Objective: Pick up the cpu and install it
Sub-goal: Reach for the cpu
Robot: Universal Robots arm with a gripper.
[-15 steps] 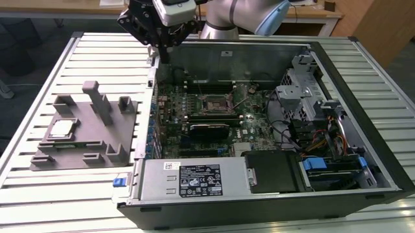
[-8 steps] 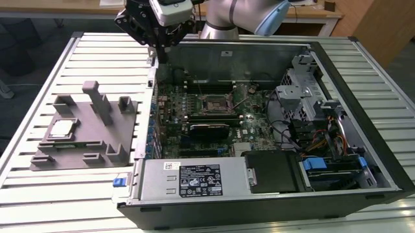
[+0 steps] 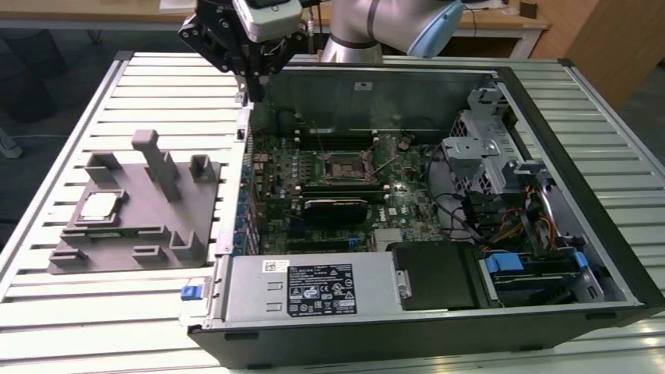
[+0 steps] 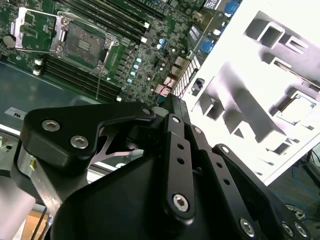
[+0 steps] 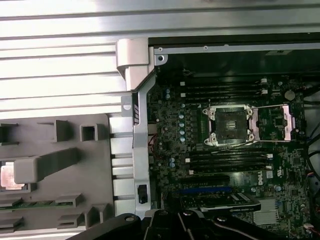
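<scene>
Nearest the exterior camera, at six o'clock, runs the dark wall of the open computer case [image 3: 416, 347], with a silver box [image 3: 311, 288] bearing a black label just behind it. Up at twelve o'clock the arm [image 3: 390, 27], silver with a pale blue joint cap, reaches in from beyond the case. Its wrist is bent so the tool [image 3: 252, 93] points straight down. The tool hangs over the case's far corner on the exterior view's left, right where the case wall meets the slatted table [image 3: 104, 331]. It is clenched shut, and nothing shows in its grasp.

Now the cpu [image 3: 100, 206]: it lies flat in a recess of the grey holder [image 3: 146, 230] on the table, outside the case. It sits between seven and eight o'clock from the tool and well apart from it.

The socket [image 3: 343, 167] sits on the green motherboard [image 3: 400, 195] with its frame swung open and its centre bare, between four and five o'clock from the tool. Both wrist views look down on the socket and the cpu past the tool's black linkage.
</scene>
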